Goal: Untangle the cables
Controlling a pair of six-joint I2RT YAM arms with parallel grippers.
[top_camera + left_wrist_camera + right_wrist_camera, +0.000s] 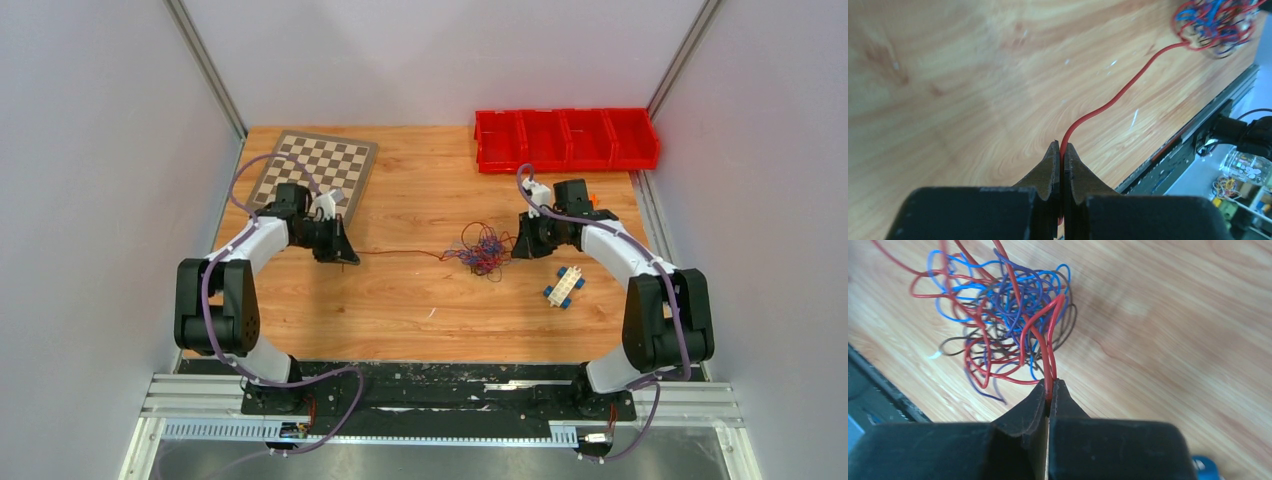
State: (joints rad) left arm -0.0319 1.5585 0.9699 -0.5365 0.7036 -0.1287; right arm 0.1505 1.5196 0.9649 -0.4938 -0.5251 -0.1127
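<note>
Pale wooden tabletop, closed in by plain grey wall panels, carries the whole scene. Low over the wood, the left gripper has its black fingers pressed together on a single thin red cable. This strand leaves the fingertips and runs in a shallow S across the table to the tangle.

Opposite it, the right gripper is also clamped tight. It pinches a red loop whose two strands enter the jaws side by side at the near edge of the tangled bundle of thin red, blue, purple and dark brown cables. That bundle lies flat on the wood between the two grippers, a little right of the table's middle. It sits right at the right fingertips and well apart from the left ones, joined to the left only by the drawn-out red strand.

Further out, a small white and blue toy block piece lies beside the right arm. A brown and cream chessboard lies at the far left, and a row of red plastic bins stands along the far right edge.
</note>
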